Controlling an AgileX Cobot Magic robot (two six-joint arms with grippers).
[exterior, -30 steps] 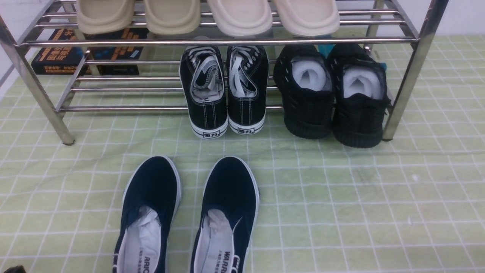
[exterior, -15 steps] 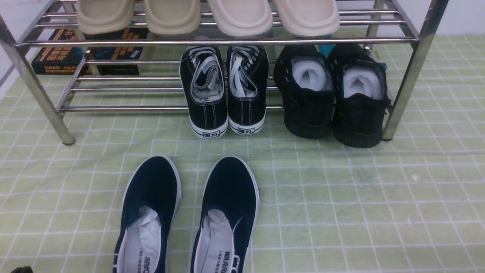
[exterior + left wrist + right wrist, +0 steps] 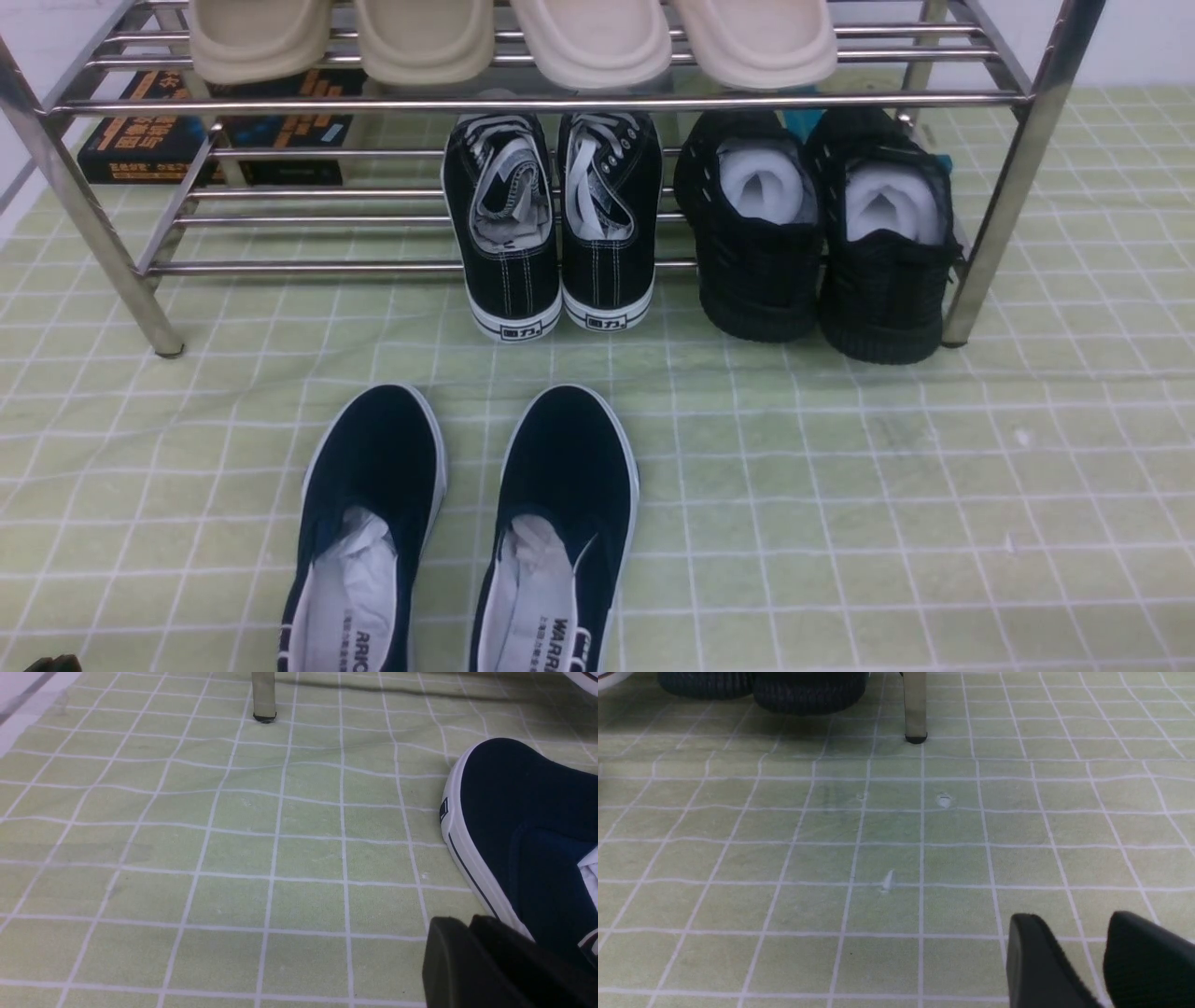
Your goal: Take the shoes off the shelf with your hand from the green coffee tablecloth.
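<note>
the left black gripper [image 3: 467,933] shows its two fingers nearly pressed together, empty, low over the pale-green white-gridded tablecloth [image 3: 840,485], beside the navy canvas slip-on shoes [image 3: 467,532]. the right black gripper [image 3: 1078,947] stands slightly spread, empty. the shoes lie on the cloth before the chrome tube shelf [image 3: 1018,168].

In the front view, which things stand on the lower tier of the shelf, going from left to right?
Bare chrome bars of the shelf → black lace-up sneakers → all-black knit shoes. The navy shoes lie in front on the green tablecloth, not on the tier.
</note>
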